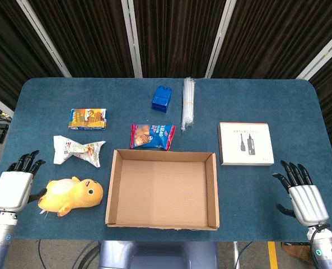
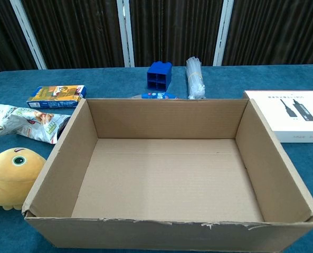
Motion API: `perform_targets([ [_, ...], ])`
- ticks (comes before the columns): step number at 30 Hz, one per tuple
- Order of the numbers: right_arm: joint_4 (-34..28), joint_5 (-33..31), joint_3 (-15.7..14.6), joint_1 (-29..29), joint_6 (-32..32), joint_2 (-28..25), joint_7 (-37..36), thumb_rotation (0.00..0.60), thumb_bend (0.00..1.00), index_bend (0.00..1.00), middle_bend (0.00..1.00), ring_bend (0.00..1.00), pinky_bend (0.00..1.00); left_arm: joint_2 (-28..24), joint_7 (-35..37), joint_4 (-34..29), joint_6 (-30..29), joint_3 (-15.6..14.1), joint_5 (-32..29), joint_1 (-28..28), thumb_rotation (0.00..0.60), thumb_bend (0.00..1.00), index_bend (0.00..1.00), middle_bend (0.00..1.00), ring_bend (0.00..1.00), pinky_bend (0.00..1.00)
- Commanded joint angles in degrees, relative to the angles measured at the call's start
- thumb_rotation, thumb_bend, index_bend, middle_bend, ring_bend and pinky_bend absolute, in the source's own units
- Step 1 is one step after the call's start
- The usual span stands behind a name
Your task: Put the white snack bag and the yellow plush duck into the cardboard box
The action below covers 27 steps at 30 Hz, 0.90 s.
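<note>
Chest view — plush duck (image 2: 11, 176), corrugated box (image 2: 167, 174)

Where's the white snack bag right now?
In the head view the white snack bag lies left of the cardboard box, just beyond the yellow plush duck.

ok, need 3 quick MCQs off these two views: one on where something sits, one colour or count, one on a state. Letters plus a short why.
1. Where is the yellow plush duck?
A. inside the cardboard box
B. on the table, left of the cardboard box
C. on the white flat box

2. What colour is the toy brick behind the cardboard box?
A. blue
B. red
C. green

3. What is in the cardboard box?
A. the white snack bag
B. the duck
C. nothing

Answers:
1 B, the duck lies on the blue cloth beside the left hand, outside the box's left wall.
2 A, both views show it blue.
3 C, the chest view shows a bare floor; the white snack bag lies outside.
</note>
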State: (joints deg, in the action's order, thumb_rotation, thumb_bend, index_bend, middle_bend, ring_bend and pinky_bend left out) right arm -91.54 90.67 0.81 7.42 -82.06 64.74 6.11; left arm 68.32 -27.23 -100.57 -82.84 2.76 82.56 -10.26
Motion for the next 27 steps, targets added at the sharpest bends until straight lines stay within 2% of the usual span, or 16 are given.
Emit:
perform_targets([
  [1, 0.0, 0.1, 0.0, 0.0, -0.1, 0.0, 0.1, 0.600, 0.00, 0.25, 0.02, 0.00, 0.00, 0.0, -0.1, 0.0, 0.0, 0.0, 0.0, 0.0, 0.600, 0.07, 0.27, 0.11, 0.14, 0.35],
  [27, 0.2, 0.1, 0.0, -0.1, -0.2, -0.1, -0.4, 0.600, 0.00, 0.25, 0.02, 0.00, 0.00, 0.2, -0.5, 0.4, 0.9, -0.3, 0.1, -0.3, 0.600, 0.07, 0.27, 0.11, 0.14, 0.35],
])
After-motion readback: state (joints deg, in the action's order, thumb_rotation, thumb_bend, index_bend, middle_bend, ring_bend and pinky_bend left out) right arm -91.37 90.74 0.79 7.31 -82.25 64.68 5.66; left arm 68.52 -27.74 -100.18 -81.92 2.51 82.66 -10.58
